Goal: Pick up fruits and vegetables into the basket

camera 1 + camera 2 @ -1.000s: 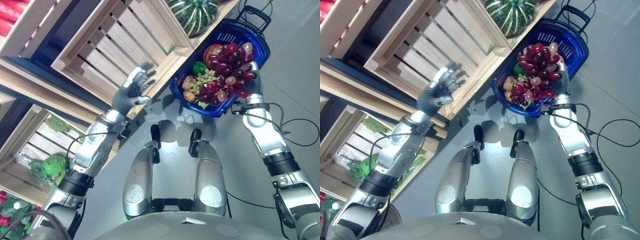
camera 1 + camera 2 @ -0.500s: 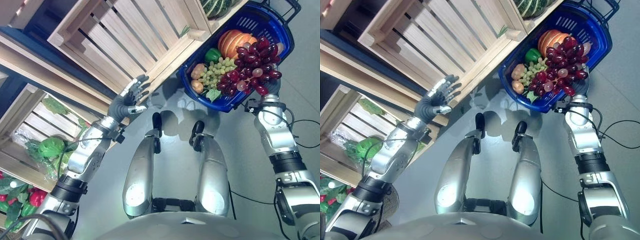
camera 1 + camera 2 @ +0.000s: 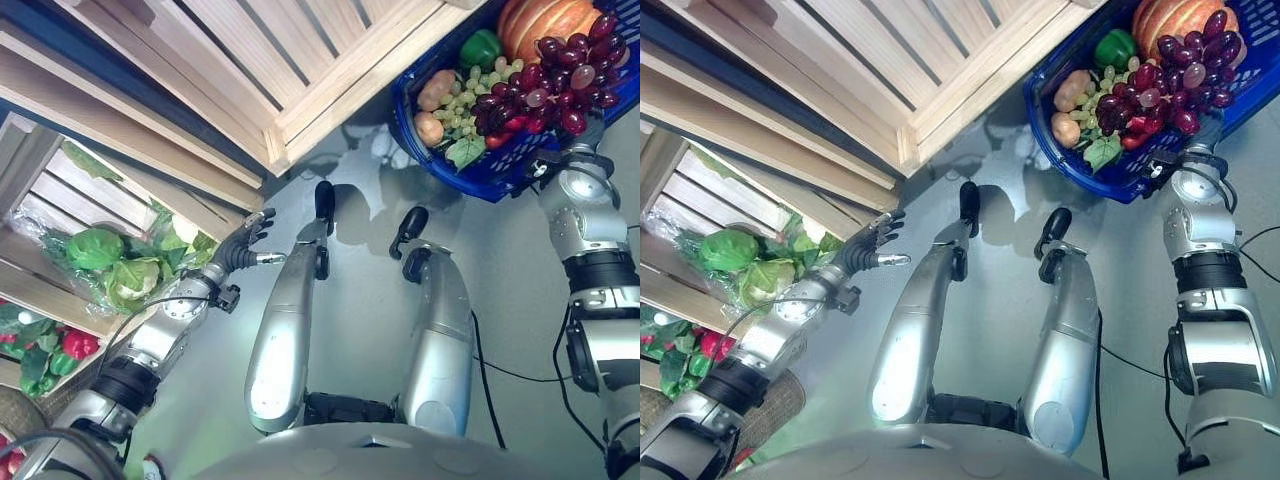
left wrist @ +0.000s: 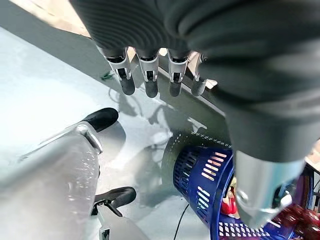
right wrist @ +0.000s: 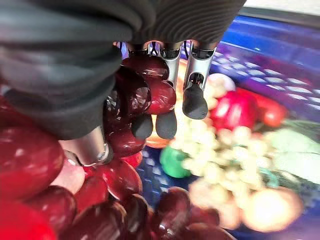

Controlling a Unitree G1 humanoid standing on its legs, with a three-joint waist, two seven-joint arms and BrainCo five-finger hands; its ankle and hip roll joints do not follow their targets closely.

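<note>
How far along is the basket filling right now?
Done: the blue basket already holds red grapes, green grapes, a green pepper and a pumpkin. In hand: the right hand is curled round the red grapes; the left hand is open. Left: cabbages in the crate.

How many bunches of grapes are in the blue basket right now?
2. A red bunch lies on top, on the side nearer the right hand, whose fingers curl round it. A green bunch sits beside it, toward the basket middle. More may be hidden underneath.

Grey glossy floor (image 3: pixel 360 300); pale wooden slatted crates (image 3: pixel 290 60) on shelving.
</note>
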